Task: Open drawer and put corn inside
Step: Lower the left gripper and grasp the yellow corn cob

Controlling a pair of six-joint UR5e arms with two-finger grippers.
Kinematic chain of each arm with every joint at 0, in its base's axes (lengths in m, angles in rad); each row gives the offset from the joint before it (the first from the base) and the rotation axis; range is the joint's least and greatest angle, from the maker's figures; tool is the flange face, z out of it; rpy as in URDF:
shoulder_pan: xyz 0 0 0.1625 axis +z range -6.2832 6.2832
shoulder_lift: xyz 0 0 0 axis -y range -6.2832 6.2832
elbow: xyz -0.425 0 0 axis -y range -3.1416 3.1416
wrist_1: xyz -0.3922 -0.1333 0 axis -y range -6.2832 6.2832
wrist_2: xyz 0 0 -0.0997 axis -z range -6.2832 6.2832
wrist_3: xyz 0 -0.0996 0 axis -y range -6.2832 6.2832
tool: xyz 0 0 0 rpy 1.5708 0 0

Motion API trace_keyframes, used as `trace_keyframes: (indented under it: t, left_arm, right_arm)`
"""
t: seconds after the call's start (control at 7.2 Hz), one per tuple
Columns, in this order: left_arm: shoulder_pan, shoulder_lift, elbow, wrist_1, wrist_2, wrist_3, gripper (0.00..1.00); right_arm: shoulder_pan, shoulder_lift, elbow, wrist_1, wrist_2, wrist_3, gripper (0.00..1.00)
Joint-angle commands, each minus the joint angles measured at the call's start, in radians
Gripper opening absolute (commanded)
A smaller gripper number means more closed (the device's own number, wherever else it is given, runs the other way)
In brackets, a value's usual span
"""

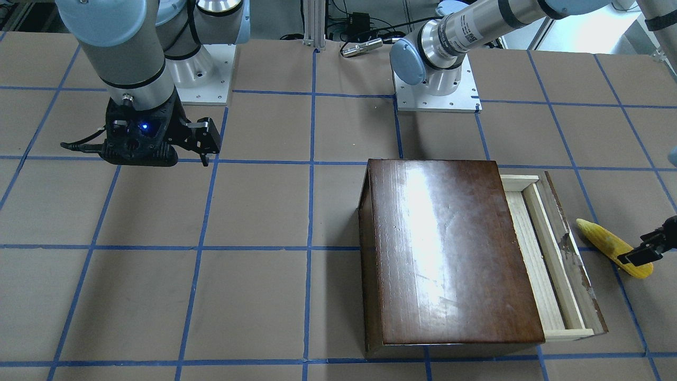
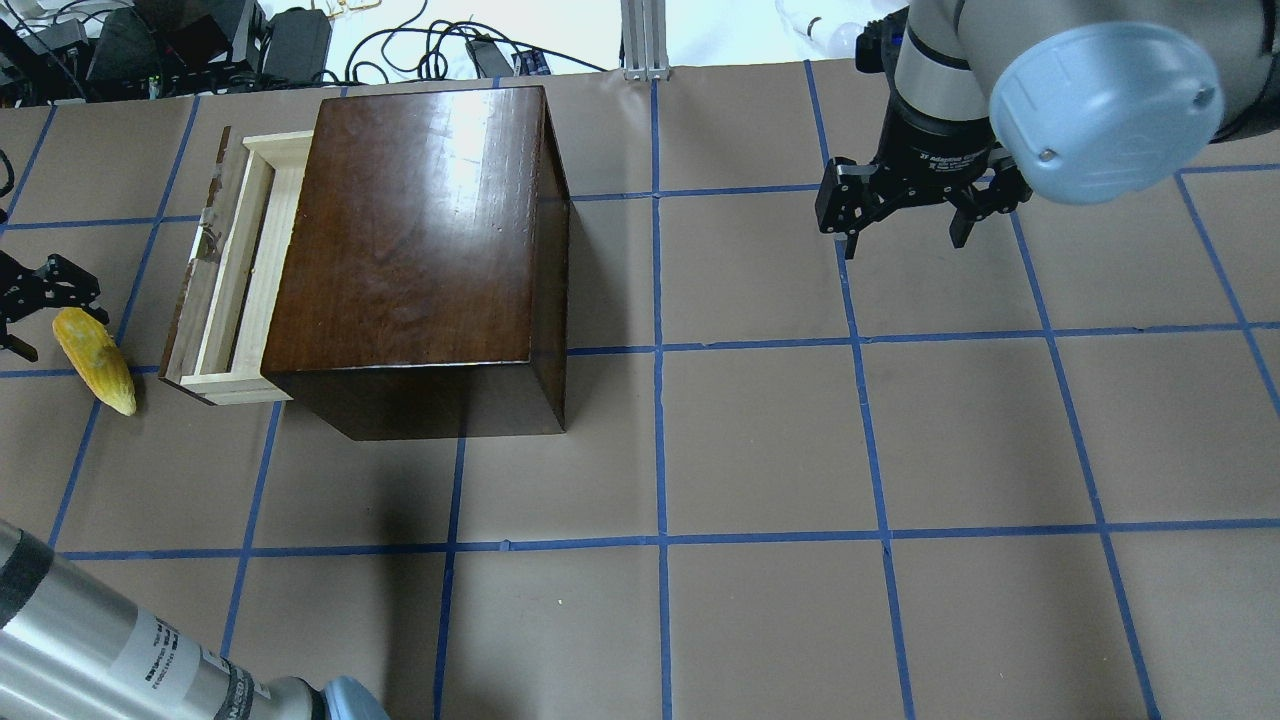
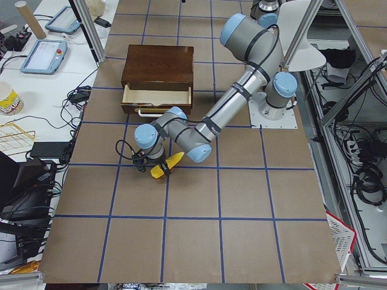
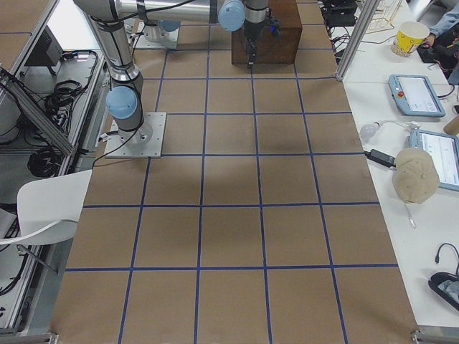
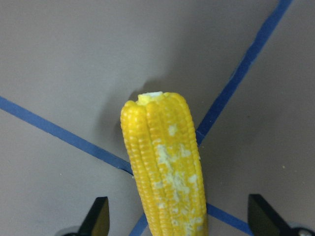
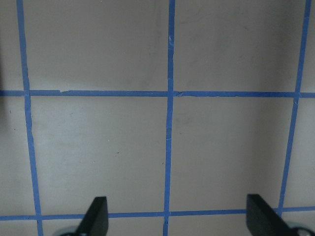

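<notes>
Left wrist-mounted view shows the left tool [image 5: 179, 216] spread wide astride the corn [image 5: 165, 167], lying on the worktop [image 5: 59, 64] near the part-open drawer [image 2: 232, 270]; the right tool [image 2: 905, 240] hangs wide too.

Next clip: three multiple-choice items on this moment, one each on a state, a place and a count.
1. The drawer is: A shut; B partly pulled out; C removed entirely.
2. The corn lies: A inside the drawer; B on a plate; C on the table beside the drawer's front.
3. Corn cobs in view: A one; B two; C three.
B: its pale tray sticks out of the dark box. C: it rests there between the left gripper's open fingers. A: only one yellow cob shows.
</notes>
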Motion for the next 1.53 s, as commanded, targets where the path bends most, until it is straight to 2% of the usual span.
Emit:
trace_keyframes:
  t: [0.0,0.14,0.28,0.42,0.56,0.69,1.11,1.25,1.39]
  left_arm:
    - [0.000,-0.023,0.001,0.021,0.005,-0.005,1.00]
    - [0.000,-0.029,0.003,0.027,0.005,-0.002,0.98]
    - [0.000,-0.035,0.004,0.032,0.002,-0.008,0.83]
    - [0.000,-0.035,0.004,0.030,0.002,-0.006,0.57]
    - [0.000,-0.035,0.006,0.030,0.006,-0.003,0.25]
    - [0.000,-0.028,0.009,0.027,0.003,0.010,0.15]
    - [-0.023,0.042,0.029,-0.043,-0.006,0.035,0.08]
    - [-0.049,0.076,0.064,-0.081,-0.003,0.093,0.08]
    - [-0.098,0.110,0.117,-0.173,0.002,0.098,0.08]
  right_arm:
    - [0.000,0.000,0.000,0.001,0.000,0.000,1.00]
    - [0.000,0.000,0.000,0.000,0.000,0.000,1.00]
    - [0.000,0.000,0.000,0.001,0.000,0.000,1.00]
    - [0.000,0.000,0.000,0.000,0.000,0.000,1.00]
    - [0.000,0.000,0.000,0.000,0.000,0.000,1.00]
    - [0.000,0.000,0.000,0.000,0.000,0.000,1.00]
    - [0.000,0.000,0.000,0.000,0.000,0.000,1.00]
    - [0.000,0.000,0.000,0.000,0.000,0.000,1.00]
    - [0.000,0.000,0.000,0.000,0.000,0.000,1.00]
